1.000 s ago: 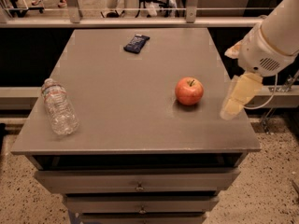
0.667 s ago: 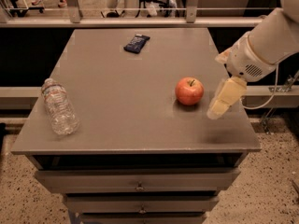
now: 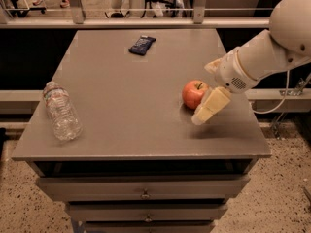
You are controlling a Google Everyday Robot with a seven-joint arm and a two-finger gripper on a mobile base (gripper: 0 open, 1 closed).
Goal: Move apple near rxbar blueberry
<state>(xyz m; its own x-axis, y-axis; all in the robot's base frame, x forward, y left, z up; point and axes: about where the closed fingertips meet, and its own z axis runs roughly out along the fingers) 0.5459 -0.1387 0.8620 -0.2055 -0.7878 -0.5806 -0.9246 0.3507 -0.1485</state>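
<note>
The apple [image 3: 194,93], round and red-orange with a short stem, sits on the grey table top [image 3: 136,110] at the right of centre. The rxbar blueberry [image 3: 142,44], a flat dark navy bar, lies near the table's far edge, left of centre and well away from the apple. My gripper [image 3: 208,108] comes in from the right on a white arm; its cream finger sits just right of and in front of the apple, very close to it.
A clear plastic water bottle [image 3: 60,111] lies on its side near the table's left edge. Drawers [image 3: 146,193] run below the front edge. A railing [image 3: 146,8] and people's legs are beyond the far edge.
The arm has swung left and down toward the apple; the gripper has gone from the table's right edge to right beside the apple. The apple, bar and bottle have not moved.
</note>
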